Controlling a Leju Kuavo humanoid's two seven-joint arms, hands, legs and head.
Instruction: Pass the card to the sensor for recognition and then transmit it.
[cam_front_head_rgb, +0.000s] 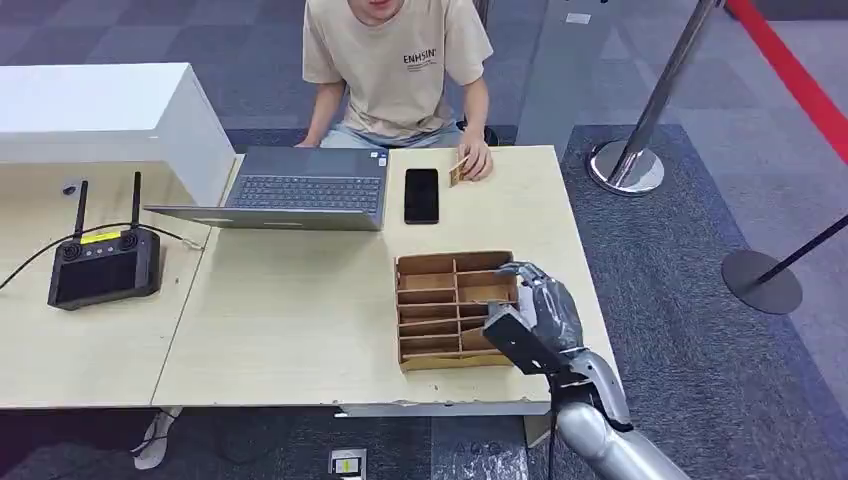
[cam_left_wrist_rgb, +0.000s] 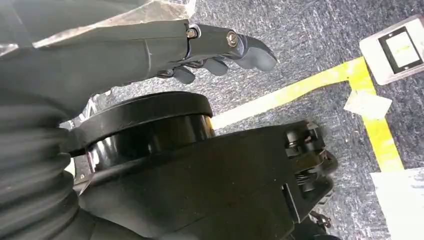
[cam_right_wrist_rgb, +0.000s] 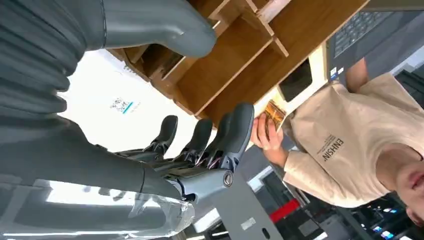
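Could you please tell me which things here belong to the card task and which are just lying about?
Belonging to the job:
card, held by the person's hand
right hand, open over the cardboard tray
left hand, hanging by the floor

Lying about:
laptop
phone
black controller with antennas

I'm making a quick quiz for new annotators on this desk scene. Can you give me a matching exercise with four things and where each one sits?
Things:
1. black smartphone
2. brown wooden compartment box
3. small tan card
4. black controller with two antennas

Places:
A. in the seated person's hand at the far table edge
B. on the left table, cable attached
C. lying flat just right of the grey open laptop
D. beside the right robot hand, near the front edge

Pairs: 1-C, 2-D, 3-A, 4-B
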